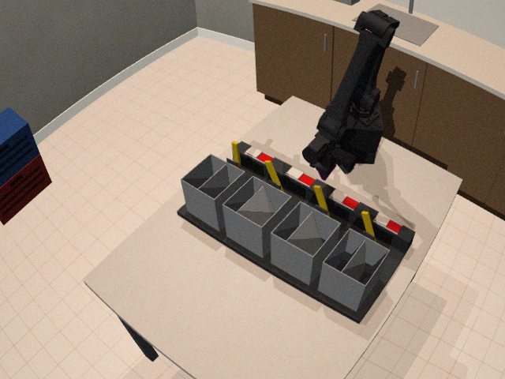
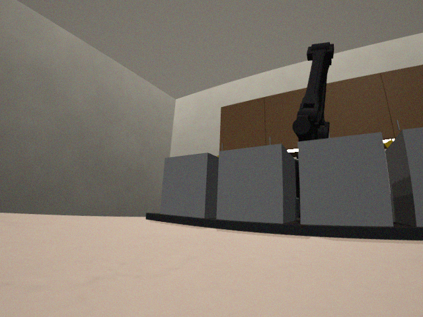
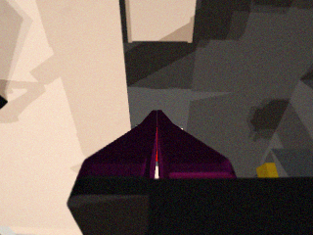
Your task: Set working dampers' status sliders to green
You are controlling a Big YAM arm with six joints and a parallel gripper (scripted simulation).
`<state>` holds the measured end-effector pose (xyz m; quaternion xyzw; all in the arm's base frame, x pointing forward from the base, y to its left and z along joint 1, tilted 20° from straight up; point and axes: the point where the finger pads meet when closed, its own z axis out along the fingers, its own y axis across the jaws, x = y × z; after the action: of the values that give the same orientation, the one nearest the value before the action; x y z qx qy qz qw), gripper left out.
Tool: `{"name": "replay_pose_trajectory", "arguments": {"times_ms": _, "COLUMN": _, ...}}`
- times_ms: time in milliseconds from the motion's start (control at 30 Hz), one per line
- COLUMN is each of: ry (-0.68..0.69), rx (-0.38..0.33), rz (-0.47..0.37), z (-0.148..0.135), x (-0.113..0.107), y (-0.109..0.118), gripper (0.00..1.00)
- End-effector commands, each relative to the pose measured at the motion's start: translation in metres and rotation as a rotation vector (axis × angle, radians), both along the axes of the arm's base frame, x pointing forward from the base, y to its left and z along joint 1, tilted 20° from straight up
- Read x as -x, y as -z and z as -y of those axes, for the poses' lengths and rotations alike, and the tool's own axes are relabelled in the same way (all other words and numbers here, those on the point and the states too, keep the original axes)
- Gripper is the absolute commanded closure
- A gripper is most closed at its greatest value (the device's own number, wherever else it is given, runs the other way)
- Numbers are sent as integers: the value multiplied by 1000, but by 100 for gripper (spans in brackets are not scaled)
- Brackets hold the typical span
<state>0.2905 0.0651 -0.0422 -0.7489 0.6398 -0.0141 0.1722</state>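
Note:
Four grey open-topped dampers (image 1: 255,212) stand in a row on a black base, and each has a yellow lever (image 1: 273,174) behind it. Beyond them runs a rail of four sliders. Each slider shows a red window (image 1: 305,178) with its white cover (image 1: 294,172) to the left of it. My gripper (image 1: 323,176) is shut and empty, with its purple fingers pointing down. It is low over the rail, just right of the second slider's red window. In the wrist view the shut fingers (image 3: 156,147) hide the slider, and only a thin red sliver shows between them. In the exterior view the dampers (image 2: 345,179) hide the gripper.
The arm's base (image 1: 360,138) stands on the table behind the slider rail. Brown cabinets (image 1: 367,69) with a counter line the far wall. A blue and red box (image 1: 16,163) stands on the floor at the far left. A yellow lever tip (image 3: 267,169) shows in the wrist view at lower right.

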Motion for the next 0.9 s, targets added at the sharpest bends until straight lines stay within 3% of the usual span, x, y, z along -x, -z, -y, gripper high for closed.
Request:
{"name": "replay_pose_trajectory", "arguments": {"times_ms": 0, "ry": 7, "rx": -2, "rz": 5, "z": -3, "x": 0, "y": 2, "gripper": 100}}
{"name": "replay_pose_trajectory", "arguments": {"times_ms": 733, "ry": 10, "rx": -4, "rz": 25, "z": -3, "x": -6, "y": 1, "gripper": 100}}
{"name": "replay_pose_trajectory", "arguments": {"times_ms": 867, "ry": 6, "rx": -4, "rz": 22, "z": -14, "x": -1, "y": -1, "gripper": 100}}
